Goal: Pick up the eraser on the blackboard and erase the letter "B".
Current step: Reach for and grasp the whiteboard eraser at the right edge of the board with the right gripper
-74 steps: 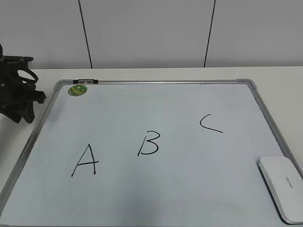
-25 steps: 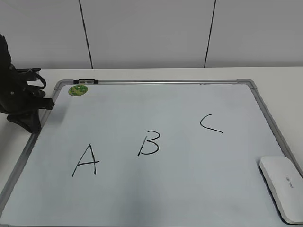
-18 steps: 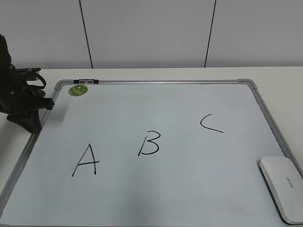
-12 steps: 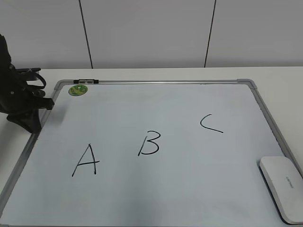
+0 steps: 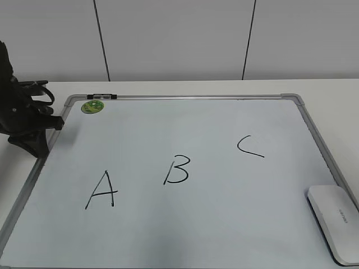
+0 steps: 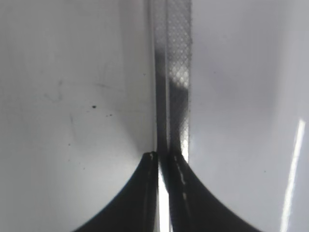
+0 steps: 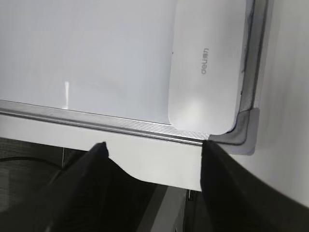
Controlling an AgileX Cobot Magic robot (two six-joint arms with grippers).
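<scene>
While the board (image 5: pixel 224 129) lies flat across most of the white desk (image 5: pixel 336 89), the eraser (image 5: pixel 335 221) rests on its surface in the near right corner, close against the right frame rail and clear of both claws. The "B" (image 5: pixel 176 170) stands intact near the middle of the board, with the "A" (image 5: pixel 101 189) to its left and the "C" (image 5: pixel 249 145) further back to its right. A green sticker (image 5: pixel 92 106) sits in the board's far left corner. The left claw (image 6: pixel 162 157) is at the desk's left edge, over the board's left frame rail; its fingers are pressed together on nothing. The right claw (image 7: pixel 153 147) hangs over the desk's near right corner, just short of the eraser, its fingers spread well apart and holding nothing. It does not appear in the exterior view.
</scene>
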